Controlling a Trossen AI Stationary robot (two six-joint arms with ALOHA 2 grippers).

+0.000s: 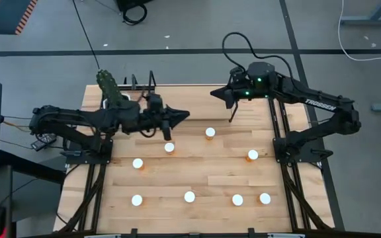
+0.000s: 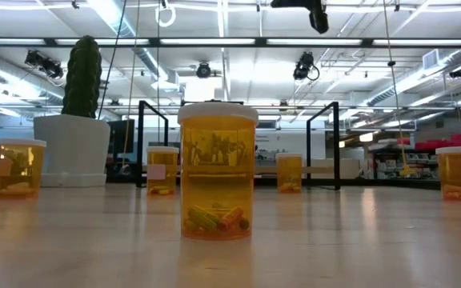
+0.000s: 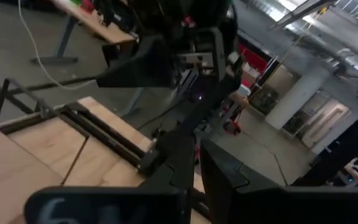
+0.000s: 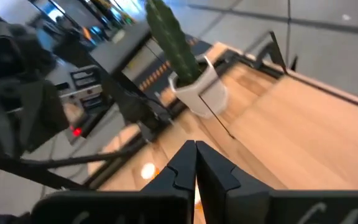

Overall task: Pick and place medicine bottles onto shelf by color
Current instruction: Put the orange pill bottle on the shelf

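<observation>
Eight medicine bottles (image 1: 189, 196) stand on one table (image 1: 296, 205), none gripped.

- The shelf (image 1: 144, 84) lies mostly in the open in the high view; its wooden board and black wire uprights show
- The cactus pot (image 1: 114, 99) is covered by the left arm
- In the low view, the near medicine bottle (image 2: 218, 170) blocks the shelf's middle; the right-hand bottle (image 2: 460, 173) is just inside the edge

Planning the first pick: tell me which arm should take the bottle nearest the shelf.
Left, probably. In the high view the left gripper hangs well above the bottles, none yet on the shelf. The right gripper sits farther back, near the table's far edge.
</observation>
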